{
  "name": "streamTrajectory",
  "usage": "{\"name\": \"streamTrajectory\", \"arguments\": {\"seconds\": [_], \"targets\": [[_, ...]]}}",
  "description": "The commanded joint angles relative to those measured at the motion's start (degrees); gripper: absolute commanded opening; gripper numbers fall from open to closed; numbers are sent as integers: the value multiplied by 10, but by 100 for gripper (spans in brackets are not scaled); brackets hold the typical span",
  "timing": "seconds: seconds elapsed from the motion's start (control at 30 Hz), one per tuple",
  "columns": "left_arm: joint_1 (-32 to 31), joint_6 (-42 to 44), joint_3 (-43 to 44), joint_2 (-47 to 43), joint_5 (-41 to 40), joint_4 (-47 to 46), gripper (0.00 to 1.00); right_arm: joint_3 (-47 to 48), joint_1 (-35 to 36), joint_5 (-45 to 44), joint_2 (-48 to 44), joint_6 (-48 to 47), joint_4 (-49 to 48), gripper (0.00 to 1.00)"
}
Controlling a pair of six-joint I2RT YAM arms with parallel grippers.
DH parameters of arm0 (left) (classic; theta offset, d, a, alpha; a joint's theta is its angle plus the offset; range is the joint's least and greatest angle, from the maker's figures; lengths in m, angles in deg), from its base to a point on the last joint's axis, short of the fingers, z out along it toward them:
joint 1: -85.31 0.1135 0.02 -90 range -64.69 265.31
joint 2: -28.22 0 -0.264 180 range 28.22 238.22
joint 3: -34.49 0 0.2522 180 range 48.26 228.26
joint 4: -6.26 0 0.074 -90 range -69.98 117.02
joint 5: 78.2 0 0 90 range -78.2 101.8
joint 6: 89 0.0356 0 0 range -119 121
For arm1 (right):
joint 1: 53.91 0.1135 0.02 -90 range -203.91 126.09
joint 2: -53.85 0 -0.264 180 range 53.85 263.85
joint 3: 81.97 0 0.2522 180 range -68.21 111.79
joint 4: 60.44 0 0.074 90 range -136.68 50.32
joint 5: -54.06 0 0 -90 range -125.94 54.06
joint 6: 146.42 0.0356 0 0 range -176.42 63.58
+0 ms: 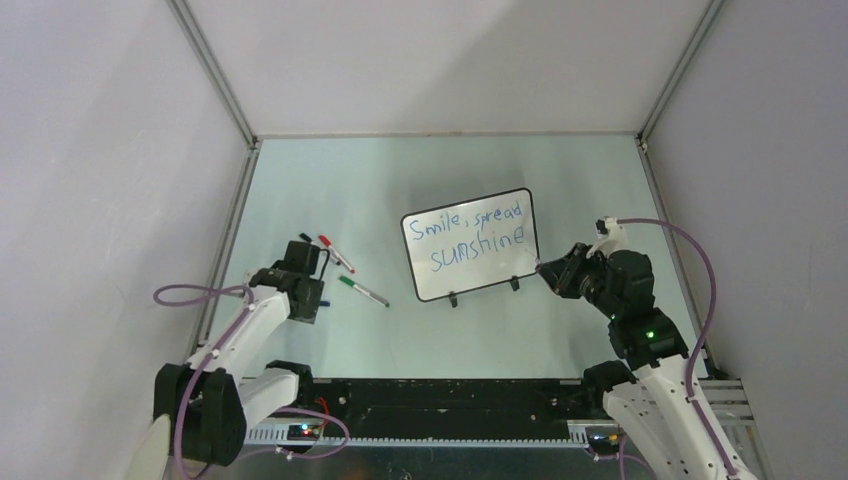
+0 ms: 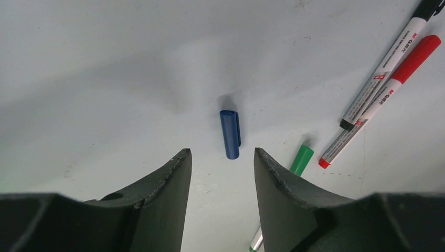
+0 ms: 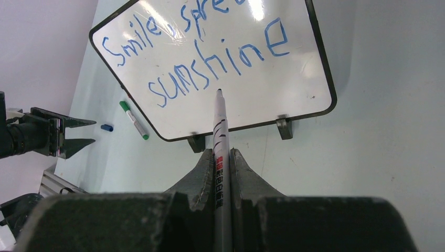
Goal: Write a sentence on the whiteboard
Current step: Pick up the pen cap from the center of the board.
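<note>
Whiteboard (image 1: 478, 279) stands mid-desk (image 1: 560, 180) on its feet. The sentence (image 1: 477, 252), in blue on 2 lines, reads "Smile, spread sunshine". Right pincer (image 3: 221, 157) is just beside the board's right edge, clamped on a marker (image 3: 220, 123) w/ tip pointing at the board. Left pincer (image 2: 221, 152) has jaws partly apart w/ nothing held, above a blue cap (image 2: 230, 134). Red marker (image 2: 391, 86) & green marker (image 2: 302, 159) lie near.

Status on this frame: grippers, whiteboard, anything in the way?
Left gripper open over blue cap. Right gripper shut on marker. Sentence on whiteboard reads "Smile, spread sunshine". Spare markers left of it, nothing blocking.
</note>
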Motion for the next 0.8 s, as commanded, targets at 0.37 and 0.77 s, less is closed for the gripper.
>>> {"name": "streamTrajectory", "arguments": {"seconds": [0.37, 0.77], "targets": [[57, -28, 25, 97, 41, -47, 40, 0, -14, 2, 0, -11, -16, 0], [74, -39, -3, 121, 63, -82, 0, -1, -18, 86, 7, -33, -31, 0]]}}
